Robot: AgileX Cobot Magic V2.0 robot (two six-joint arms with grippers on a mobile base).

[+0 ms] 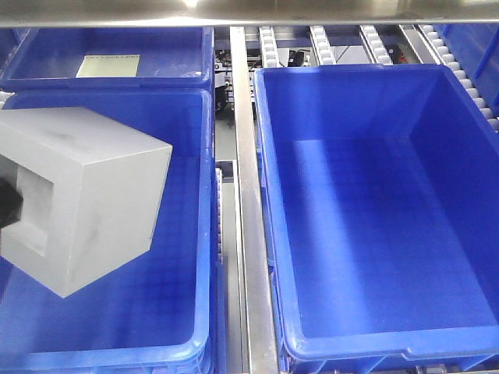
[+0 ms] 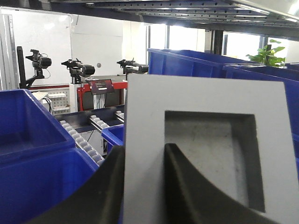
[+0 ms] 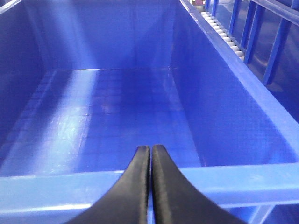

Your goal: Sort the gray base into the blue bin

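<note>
gray base (image 1: 86, 195): matte, faintly smudged | blue bin (image 1: 374, 210): glossy plastic, grid-textured floor | rail (image 1: 248, 195): brushed metal

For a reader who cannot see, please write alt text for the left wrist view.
A matte gray cube-like base with a square recess fills the lower right of the frame, its wall clamped between two black gripper fingers. Bright-blue plastic bins surround it.

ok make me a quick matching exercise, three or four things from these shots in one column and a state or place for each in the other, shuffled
Things:
1. gray base
2. right claw
3. right-hand blue bin
4. far left bin

States:
a. holds a pale flat sheet
b. nothing inside
c. gripped by the left claw, above a bin
d. shut, holding nothing

Pairs: 1-c, 2-d, 3-b, 4-a
</note>
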